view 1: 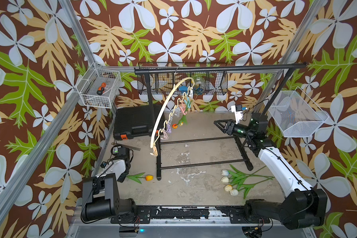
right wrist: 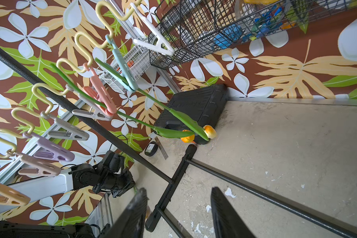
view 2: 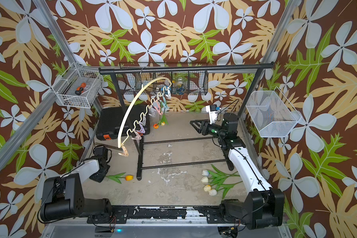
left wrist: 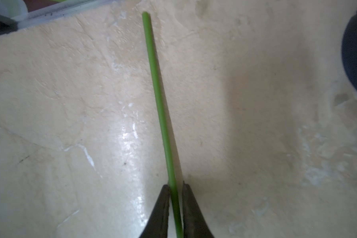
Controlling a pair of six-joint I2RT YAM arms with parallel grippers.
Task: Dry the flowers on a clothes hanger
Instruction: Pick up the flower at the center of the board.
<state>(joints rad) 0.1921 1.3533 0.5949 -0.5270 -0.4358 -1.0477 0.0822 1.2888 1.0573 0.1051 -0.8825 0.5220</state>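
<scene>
Low over the worn tabletop [left wrist: 256, 123], left end effector [left wrist: 175, 185] straddles the tulip stem [left wrist: 159, 103]; right end effector [right wrist: 178, 189] spread apart.

Station one: the stem [left wrist: 159, 99] of the lone tulip [view 1: 141, 177] runs between the jaws of the left gripper [left wrist: 175, 186]. It lies on the table [view 1: 194, 195], with the head beyond, near the rack's foot [view 1: 158, 177].

Station two: the right gripper [right wrist: 178, 190] stands above the table. Ahead of it, the clothes hanger [view 1: 165, 107] hangs from the rack bar [view 1: 214, 69], with two tulips [view 1: 178, 123] pinned head-down. Behind it, four tulips [view 1: 235, 181] lie beside its arm.
</scene>
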